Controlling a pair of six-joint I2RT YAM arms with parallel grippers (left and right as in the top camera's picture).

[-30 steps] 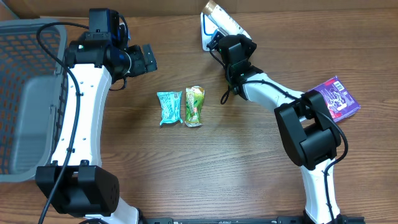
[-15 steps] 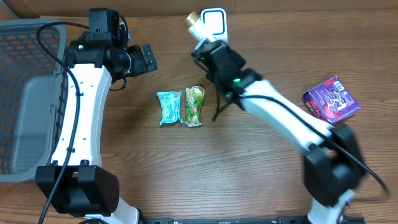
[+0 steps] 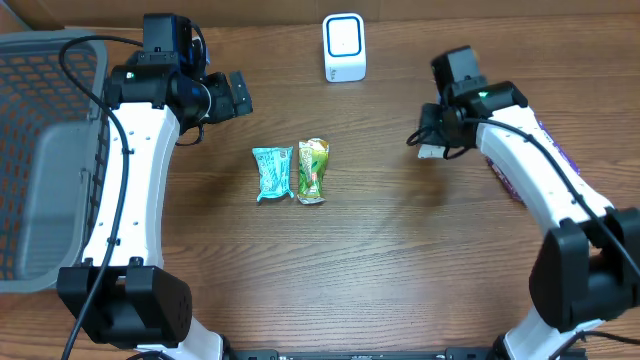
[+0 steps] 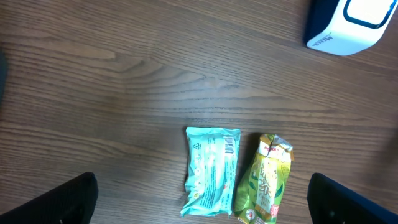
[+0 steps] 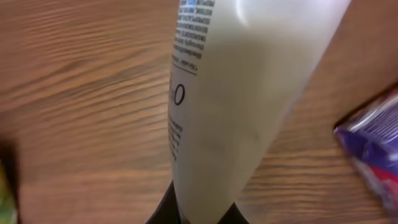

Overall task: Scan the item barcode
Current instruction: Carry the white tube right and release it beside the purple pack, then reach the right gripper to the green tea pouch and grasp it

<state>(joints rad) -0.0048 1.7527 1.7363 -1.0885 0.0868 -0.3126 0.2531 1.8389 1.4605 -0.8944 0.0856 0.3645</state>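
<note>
**White tube pinched to the scanner's right, already carried away from its window**
Your right gripper [image 3: 440, 142] is pressed tight on one end of the white tube [image 5: 249, 93], well apart to the right of the scanner [image 3: 344, 47]. Your left gripper [image 3: 225, 97] hangs spread and empty to the scanner's left. Probably best: lay the tube down on the table at the right, by the purple pack.
</note>
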